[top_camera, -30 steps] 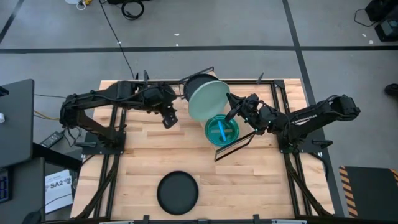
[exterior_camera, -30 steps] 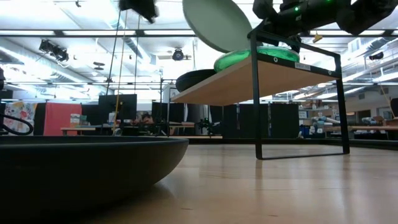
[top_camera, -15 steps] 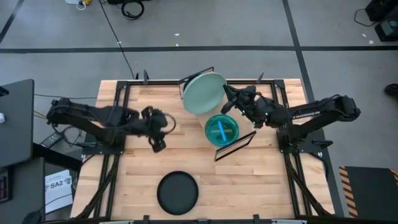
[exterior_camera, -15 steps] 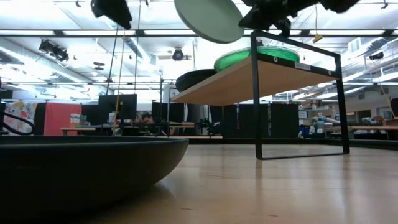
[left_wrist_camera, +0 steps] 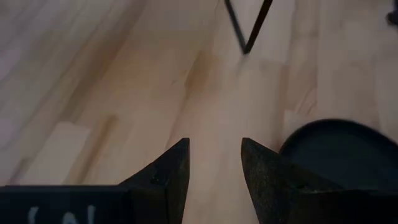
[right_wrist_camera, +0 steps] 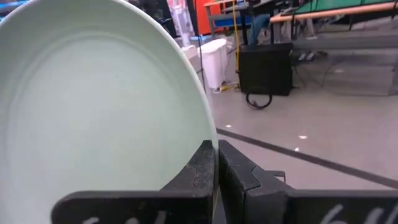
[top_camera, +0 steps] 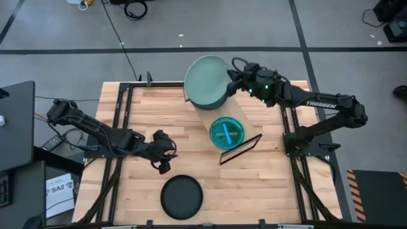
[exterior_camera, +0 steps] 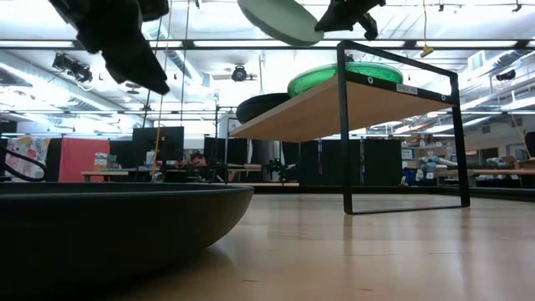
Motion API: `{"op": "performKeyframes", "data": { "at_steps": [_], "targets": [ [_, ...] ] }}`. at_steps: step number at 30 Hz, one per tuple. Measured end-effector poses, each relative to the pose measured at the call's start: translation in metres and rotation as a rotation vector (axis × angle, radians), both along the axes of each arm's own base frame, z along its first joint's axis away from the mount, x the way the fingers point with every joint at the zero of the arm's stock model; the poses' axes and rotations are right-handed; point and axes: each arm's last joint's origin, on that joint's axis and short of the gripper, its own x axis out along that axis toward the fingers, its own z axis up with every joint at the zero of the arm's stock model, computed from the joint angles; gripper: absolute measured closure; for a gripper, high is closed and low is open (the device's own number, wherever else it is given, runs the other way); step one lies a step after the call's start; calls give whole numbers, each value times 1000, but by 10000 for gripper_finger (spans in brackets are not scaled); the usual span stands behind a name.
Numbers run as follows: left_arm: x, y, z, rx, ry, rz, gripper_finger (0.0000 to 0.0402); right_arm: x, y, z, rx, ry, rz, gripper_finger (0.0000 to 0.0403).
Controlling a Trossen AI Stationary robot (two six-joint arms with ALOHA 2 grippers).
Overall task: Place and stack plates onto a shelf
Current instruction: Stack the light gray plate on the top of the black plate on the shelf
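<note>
My right gripper is shut on a pale green plate above the far end of the shelf; the plate also shows in the low view. A teal plate with a blue stripe rests on the shelf board, and shows green in the low view. A dark plate lies on the shelf's far end. A black plate lies on the table near its front edge. My left gripper is open and empty, just far-left of the black plate. My right gripper pinches the pale green plate's rim between its two fingers, on the side toward the table's right. The fingers come at it from the right. The plate is lifted clear above the shelf, its free side tilted a little upward.
The shelf's black wire frame stands at its near end and shows as a tall rectangle in the low view. Bare slatted tabletop lies to the right of the black plate.
My right gripper has carried the pale green plate up and toward the table's far edge, and the plate has gone from steeply tilted to nearly level. My left gripper has gone toward the near edge and down, toward the black plate.
</note>
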Motion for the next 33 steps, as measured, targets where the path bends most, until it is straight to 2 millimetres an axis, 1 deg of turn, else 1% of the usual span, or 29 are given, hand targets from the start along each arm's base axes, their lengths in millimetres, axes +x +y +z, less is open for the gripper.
{"op": "performKeyframes", "data": {
  "at_steps": [3, 8, 12, 16, 21, 26, 33],
  "targets": [
    [1, -1, -9, -25, -58, -3, 251, -4, -12, 3, 42, -36, 11, 390],
    [2, -3, -17, -36, -141, -26, 251, -7, -32, -5, 143, -46, 11, 390],
    [2, -2, -19, -36, -148, -27, 251, -2, -47, -19, 242, -22, 32, 390],
    [2, -2, -20, -34, -148, -25, 251, 8, -62, -37, 332, 1, 68, 390],
    [2, -2, -20, -34, -147, -25, 251, 16, -79, -58, 403, 44, 85, 390],
    [2, -2, -20, -32, -146, -27, 251, 17, -88, -68, 440, 76, 80, 390],
    [2, -2, -20, -31, -144, -27, 251, 8, -90, -70, 476, 124, 50, 387]
  ]
}}
